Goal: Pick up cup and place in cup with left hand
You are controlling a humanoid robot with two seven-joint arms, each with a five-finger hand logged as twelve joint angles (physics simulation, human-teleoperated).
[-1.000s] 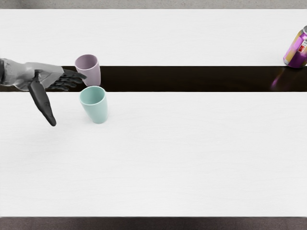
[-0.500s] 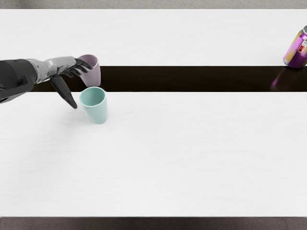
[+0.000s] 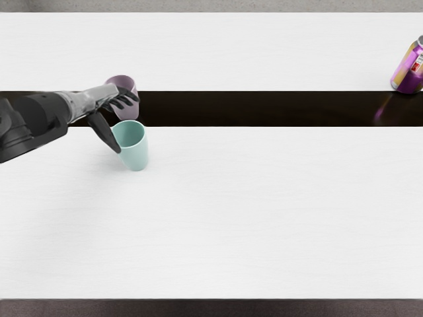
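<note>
Mint tapered cup (image 3: 135,157), smooth mauve cup (image 3: 129,112), robot hand (image 3: 129,125), black fingers (image 3: 106,133) spread

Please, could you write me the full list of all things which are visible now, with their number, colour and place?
Teal cup: one, light blue-green, upright, left part of the view, just nearer than the lilac cup
Lilac cup: one, pale purple, upright, partly behind the robot hand
Can: one, purple and yellow, at the right edge, cut off by it
Table: one, white, across most of the view
Band: one, very dark, running across the table
Left arm: one, black and grey, from the left edge
Left robot hand: one, grey with black fingers, open, by the cups
</note>
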